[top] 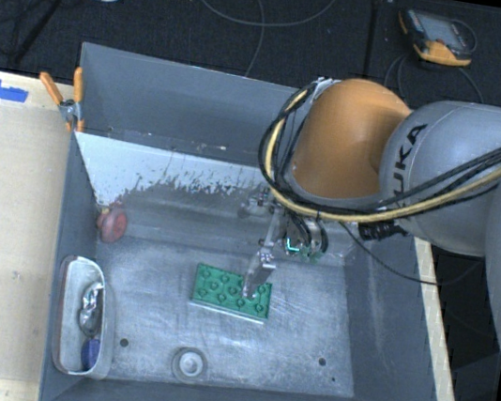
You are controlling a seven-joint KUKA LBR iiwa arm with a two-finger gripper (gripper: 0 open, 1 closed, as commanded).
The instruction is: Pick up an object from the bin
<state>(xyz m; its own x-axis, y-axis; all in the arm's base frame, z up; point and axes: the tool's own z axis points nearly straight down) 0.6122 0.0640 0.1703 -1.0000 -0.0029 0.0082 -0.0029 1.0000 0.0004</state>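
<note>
A flat green studded building plate (228,291) lies near the middle of the bin floor. My gripper (255,284) hangs down from under the orange cover, and its tips come down onto the plate's right part. The fingers look close together on or just over the plate's surface. Nothing shows between them.
A small pinkish ball (112,224) rests by the bin's left wall. In the front left corner lies a clear oval case (85,316) holding metal pieces and something blue. A small round metal disc (190,363) sits near the front wall. The arm covers the bin's right rear part.
</note>
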